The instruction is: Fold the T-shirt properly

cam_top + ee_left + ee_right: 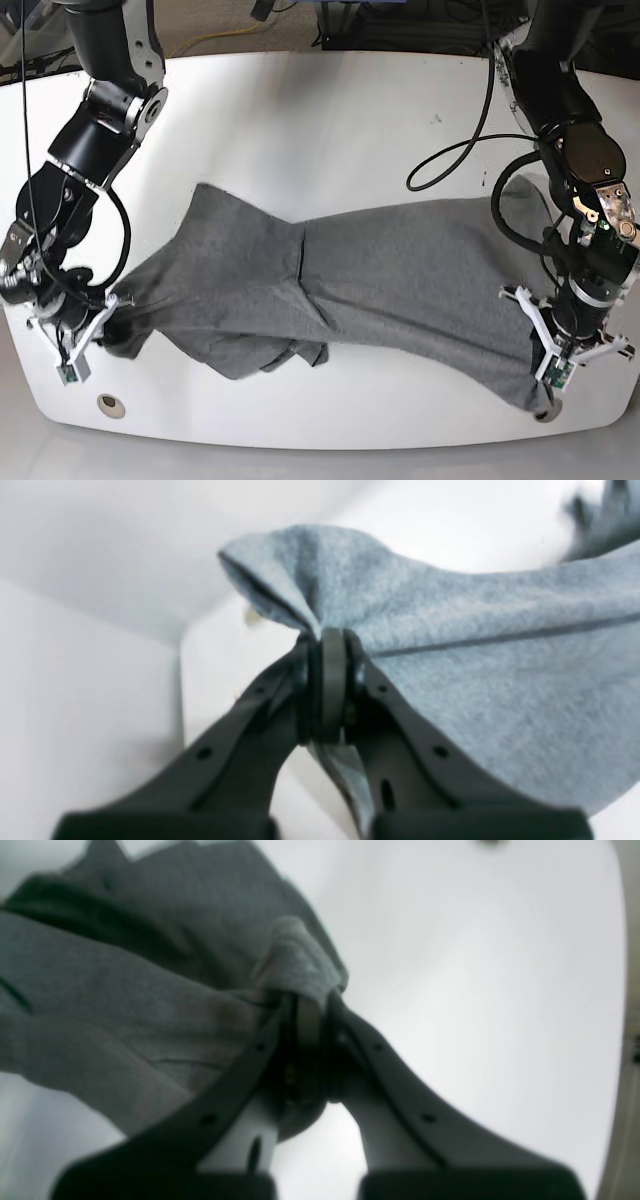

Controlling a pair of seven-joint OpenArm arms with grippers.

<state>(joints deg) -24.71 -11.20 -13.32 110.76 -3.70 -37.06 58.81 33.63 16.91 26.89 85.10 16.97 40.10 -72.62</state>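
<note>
The grey T-shirt (340,280) hangs stretched sideways between my grippers above the white table (330,110), bunched and creased near its middle. In the base view my left gripper (543,385) is at the front right, shut on a corner of the cloth. My right gripper (108,318) is at the front left, shut on the opposite end. The left wrist view shows the left gripper (330,642) pinching a gathered fold of the T-shirt (475,650), which rises in a peak above the fingertips. In the right wrist view, the right gripper (310,1007) clamps a rolled edge of the T-shirt (125,990).
Both grippers are close to the table's front edge (320,440). A round grommet (111,405) sits in the table at front left, another (549,413) at front right. A black cable (450,160) loops over the table by the right-hand arm.
</note>
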